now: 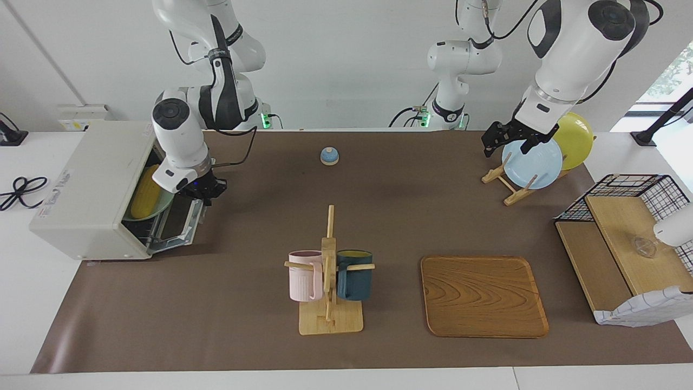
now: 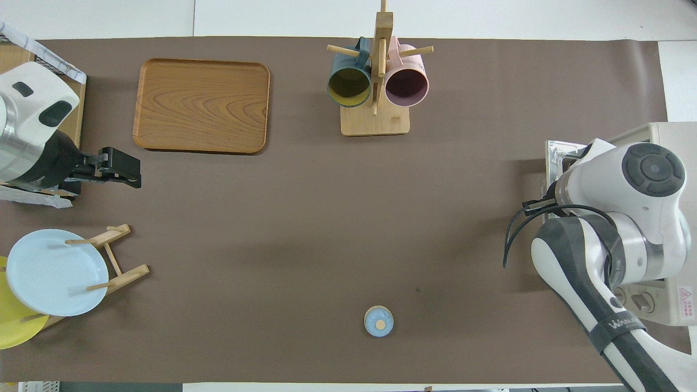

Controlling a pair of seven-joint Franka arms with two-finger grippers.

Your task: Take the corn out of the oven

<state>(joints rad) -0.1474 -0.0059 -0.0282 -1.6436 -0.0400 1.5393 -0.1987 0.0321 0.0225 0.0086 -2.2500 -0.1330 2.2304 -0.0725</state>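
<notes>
The off-white oven (image 1: 86,184) stands at the right arm's end of the table. Its glass door (image 1: 178,223) hangs almost fully down. Inside, the yellow corn (image 1: 143,187) lies on a pale green plate (image 1: 158,209). My right gripper (image 1: 201,192) is shut on the door's handle at its outer edge. In the overhead view the right arm covers that gripper and the corn, and only the oven's top (image 2: 672,136), part of its knob panel and a corner of the door (image 2: 555,153) show. My left gripper (image 1: 509,145) waits open over the table between the plate rack and the tray and appears in the overhead view too (image 2: 122,173).
A mug tree (image 1: 329,271) with a pink and a dark blue mug stands mid-table, a wooden tray (image 1: 483,296) beside it. A small blue bell (image 1: 329,156) sits near the robots. A blue plate (image 1: 533,165) and a yellow plate (image 1: 576,138) lean in the rack. A wire basket (image 1: 628,189) is at the left arm's end.
</notes>
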